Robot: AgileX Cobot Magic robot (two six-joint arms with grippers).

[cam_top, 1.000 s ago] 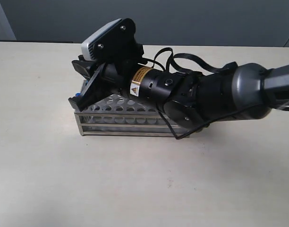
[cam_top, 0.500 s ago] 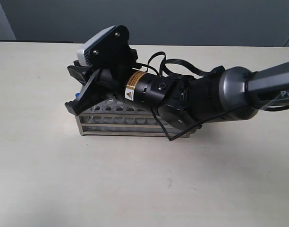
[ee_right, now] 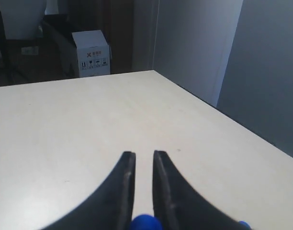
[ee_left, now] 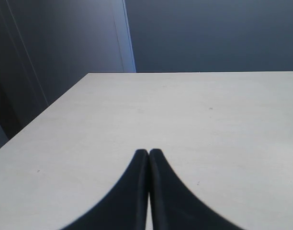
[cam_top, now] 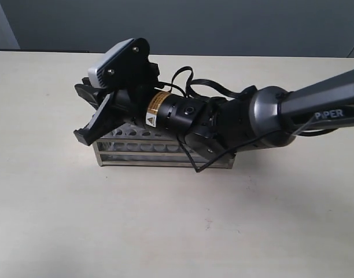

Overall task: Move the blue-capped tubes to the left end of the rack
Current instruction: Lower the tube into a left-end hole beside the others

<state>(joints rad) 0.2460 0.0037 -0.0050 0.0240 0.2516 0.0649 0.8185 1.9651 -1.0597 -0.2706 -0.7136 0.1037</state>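
Note:
The steel rack stands mid-table, its left and back parts covered by my right arm. My right gripper slants down past the rack's left end. In the right wrist view this gripper is shut on a blue-capped tube, whose cap fills the narrow gap near the finger bases. A second blue cap peeks in at the frame's edge. No blue caps show in the exterior view. My left gripper is shut on nothing above bare table and does not appear in the exterior view.
The pale table top spreads round the rack. A black cable loops over the right arm. In the right wrist view, a white box stands on the floor beyond the table's far edge.
My right arm has moved left and slightly down, carrying the fingertips past the rack's left end. The blue cap that showed beside the fingers is now hidden in the exterior view.

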